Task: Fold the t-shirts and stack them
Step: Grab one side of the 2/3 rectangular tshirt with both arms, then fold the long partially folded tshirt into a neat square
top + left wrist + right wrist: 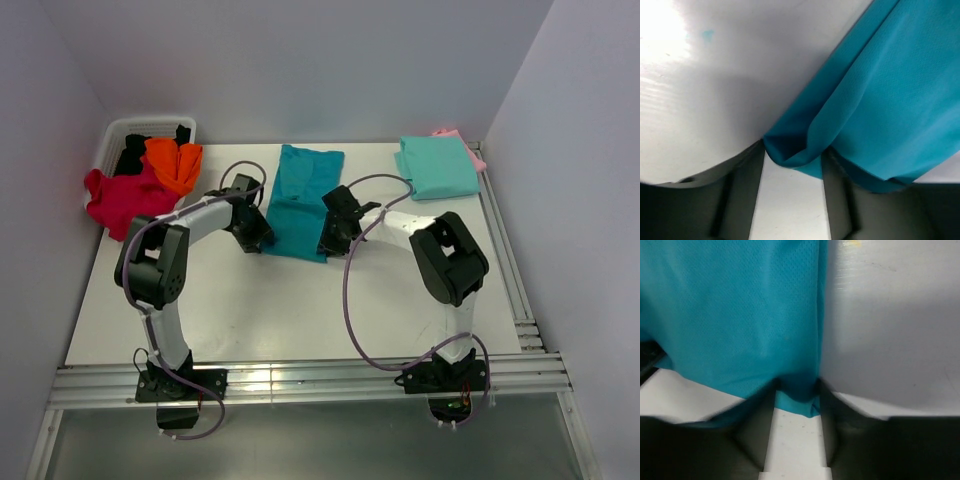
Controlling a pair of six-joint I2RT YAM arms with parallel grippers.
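The left gripper (pixel 792 156) straddles the near left corner of the teal-blue t-shirt (pixel 300 195), jaws part-way apart; the right gripper (pixel 797 390) straddles the near right corner likewise; whether either is pinching the cloth yet cannot be told. The shirt lies as a long folded strip at the centre of the table (pixel 300 330), running near to far. It looks light, limp and thin, likely to sag and slip; hold all layers at both corners. The mint-green t-shirt (pixel 437 167) lies folded at the far right.
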